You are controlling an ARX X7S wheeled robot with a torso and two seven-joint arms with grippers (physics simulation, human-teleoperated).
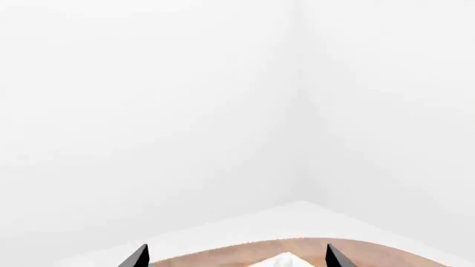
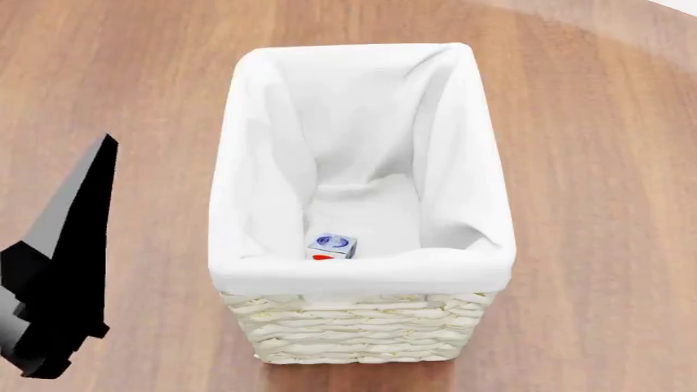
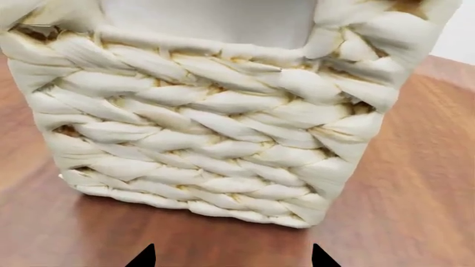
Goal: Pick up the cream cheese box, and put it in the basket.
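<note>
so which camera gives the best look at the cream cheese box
The head view. It looks straight down into the basket and shows the cream cheese box lying on the liner at the bottom, near the front wall. The right wrist view shows only the basket's woven outside, and the left wrist view shows mostly white walls, so neither shows the box.

The cream cheese box (image 2: pixel 332 245) lies inside the basket (image 2: pixel 360 327).
</note>
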